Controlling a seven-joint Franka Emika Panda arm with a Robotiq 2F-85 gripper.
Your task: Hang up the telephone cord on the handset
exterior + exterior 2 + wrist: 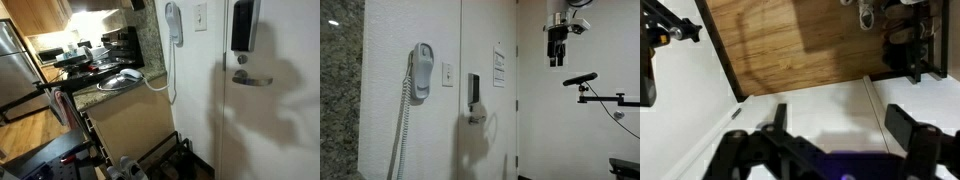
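The light-grey handset (422, 70) hangs upright on the white wall, seen in both exterior views (174, 22). The whitish telephone cord (402, 125) drops from it down the wall. In an exterior view the cord (167, 65) bends at its lower end toward the counter. My gripper (557, 62) hangs high at the right, far from the handset and well away from the wall. In the wrist view the gripper (840, 125) is open, its dark fingers (902, 125) wide apart with nothing between them, over white surface and wood floor. Handset and cord are out of the wrist view.
A white switch plate (447, 74) sits beside the handset. The door carries a black box (473, 92) above a lever handle (250, 78) and a paper notice (498, 67). A camera arm (585, 80) juts in at the right. A cluttered kitchen counter (105, 92) lies beside the phone wall.
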